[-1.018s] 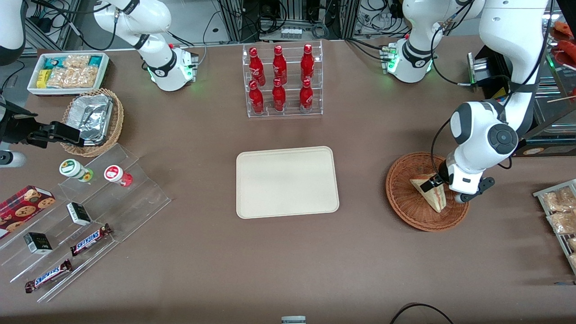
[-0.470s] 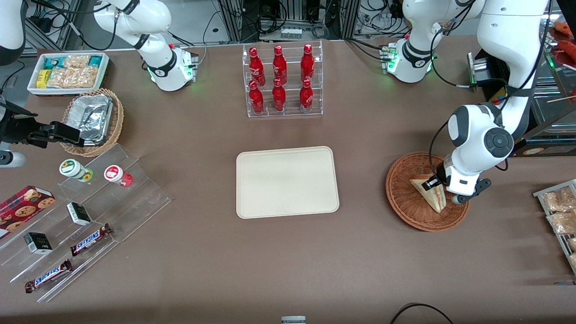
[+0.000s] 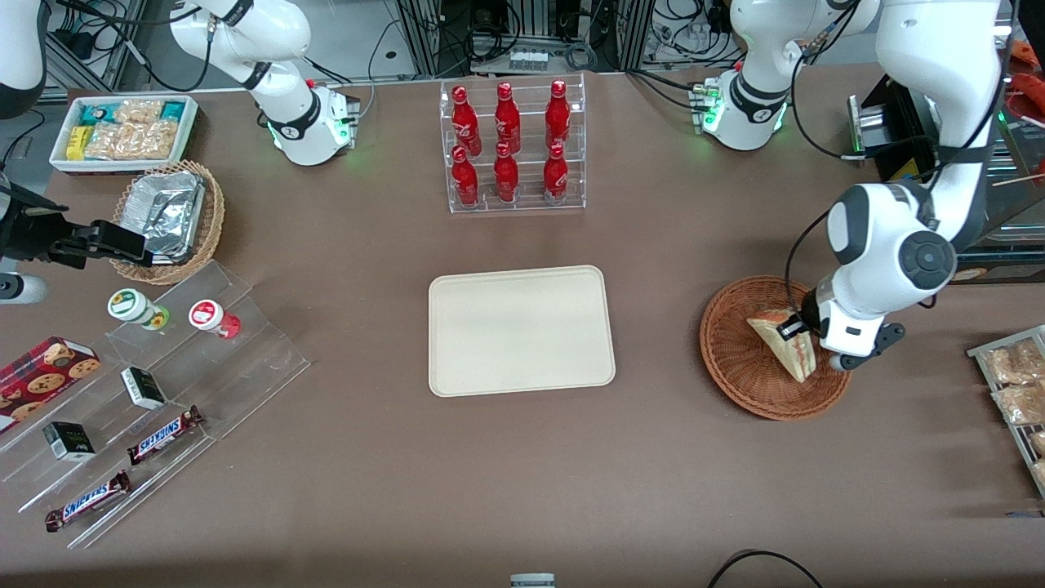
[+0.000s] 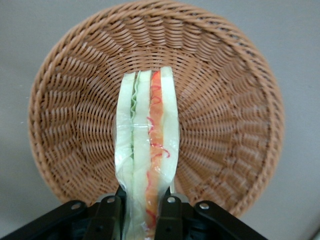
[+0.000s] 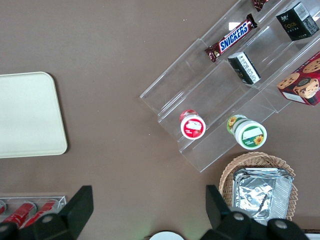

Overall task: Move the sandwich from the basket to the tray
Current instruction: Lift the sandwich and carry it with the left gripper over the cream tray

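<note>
Slippage is your risk: the end effector (image 4: 141, 212) is clamped on one end of the clear-wrapped sandwich (image 4: 146, 160), hanging just above the basket (image 4: 230, 105), so a quick swing toward the tray (image 3: 521, 330) could shed it onto the counter (image 3: 653, 457).

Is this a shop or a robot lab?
Likely a lab set up like a snack shop: bottles in a rack, Snickers bars on shelves, and the gripper gripping a sandwich above a basket.
</note>
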`<state>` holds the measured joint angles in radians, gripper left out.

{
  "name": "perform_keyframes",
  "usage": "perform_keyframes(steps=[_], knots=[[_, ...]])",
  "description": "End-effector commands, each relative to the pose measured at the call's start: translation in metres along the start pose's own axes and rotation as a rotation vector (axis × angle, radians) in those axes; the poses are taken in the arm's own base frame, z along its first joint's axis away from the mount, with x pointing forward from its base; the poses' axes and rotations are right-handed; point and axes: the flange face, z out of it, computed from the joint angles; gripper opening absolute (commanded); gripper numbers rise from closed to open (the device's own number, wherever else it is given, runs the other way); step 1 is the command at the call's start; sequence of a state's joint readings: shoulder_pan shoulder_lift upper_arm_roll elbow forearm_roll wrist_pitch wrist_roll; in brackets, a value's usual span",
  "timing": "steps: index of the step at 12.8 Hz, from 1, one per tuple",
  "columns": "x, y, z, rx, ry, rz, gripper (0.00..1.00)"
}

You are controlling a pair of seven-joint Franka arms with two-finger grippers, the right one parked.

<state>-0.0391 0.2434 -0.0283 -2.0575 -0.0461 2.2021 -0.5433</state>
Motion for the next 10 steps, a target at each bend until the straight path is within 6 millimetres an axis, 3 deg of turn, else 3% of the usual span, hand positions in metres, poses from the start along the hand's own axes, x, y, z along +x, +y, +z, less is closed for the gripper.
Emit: perform_keyframes(steps=[1, 4, 10], knots=[[-0.003, 0.023, -0.039, 0.012, -0.033, 0.021, 0.00], [-0.028, 0.069, -0.054, 0.002, -0.032, 0.078, 0.00], [-0.092, 0.163, -0.054, -0.004, -0.013, 0.239, 0.00]])
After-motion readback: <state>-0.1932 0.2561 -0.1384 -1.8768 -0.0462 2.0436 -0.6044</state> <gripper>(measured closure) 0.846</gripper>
